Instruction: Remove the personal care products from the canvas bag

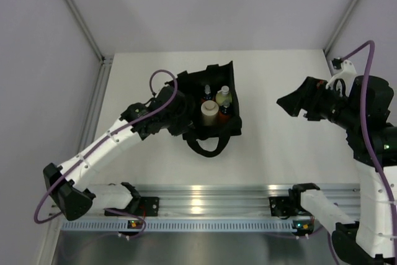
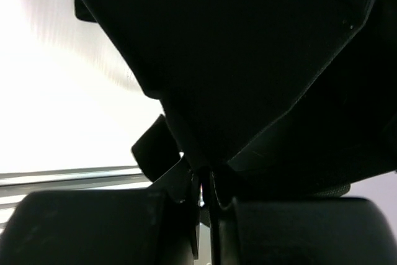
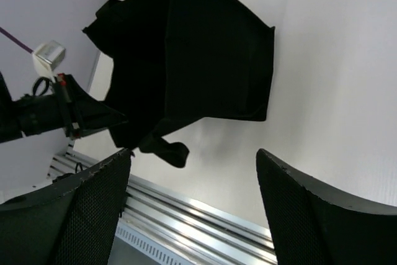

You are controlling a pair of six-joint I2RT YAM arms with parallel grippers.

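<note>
The black canvas bag [image 1: 231, 94] stands open on the table. Inside show a cream-white cylinder [image 1: 209, 113], a pale yellow-green bottle with white cap [image 1: 223, 97], an orange bottle with dark cap [image 1: 206, 94] and part of another [image 1: 224, 113]. My left gripper [image 1: 185, 118] is shut on the bag's left wall; in the left wrist view its jaws pinch black fabric [image 2: 248, 60] at the gripper tips [image 2: 205, 181]. My right gripper [image 1: 291, 105] is open and empty, in the air to the right of the bag. The right wrist view shows the bag [image 3: 198, 60] from outside, beyond the open fingers [image 3: 195, 172].
The bag's loop handle [image 1: 209, 147] hangs toward the aluminium rail [image 1: 205, 200] at the near edge. White walls and a corner post [image 1: 74, 10] bound the table at the left and back.
</note>
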